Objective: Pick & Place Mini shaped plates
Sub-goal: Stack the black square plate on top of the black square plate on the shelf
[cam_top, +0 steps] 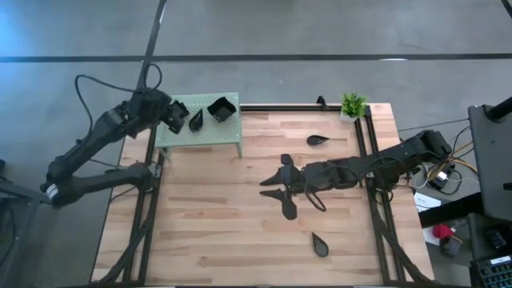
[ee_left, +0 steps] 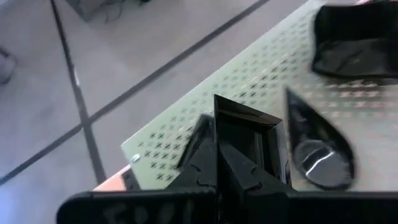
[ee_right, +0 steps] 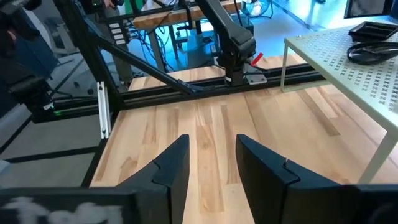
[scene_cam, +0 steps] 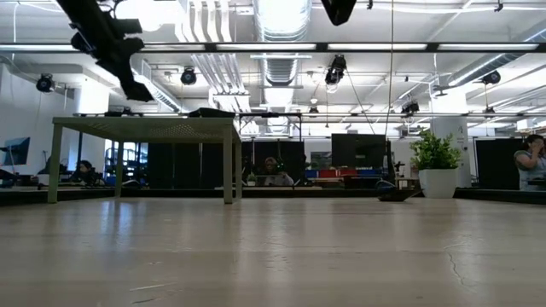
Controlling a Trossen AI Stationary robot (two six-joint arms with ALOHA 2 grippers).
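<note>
Black mini shaped plates point(cam_top: 318, 141) lie scattered; one square plate point(ee_left: 249, 134) is clamped.

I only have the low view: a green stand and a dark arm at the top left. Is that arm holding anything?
Observer: Yes. The left gripper is shut on a square mini plate, over the left end of the green stand.
Operator: Anything lying on the stand?
Observer: A leaf-shaped plate and a second square plate lie on its top.
Operator: Where is the other arm?
Observer: The right gripper is open and empty, over the middle of the wooden table.
</note>
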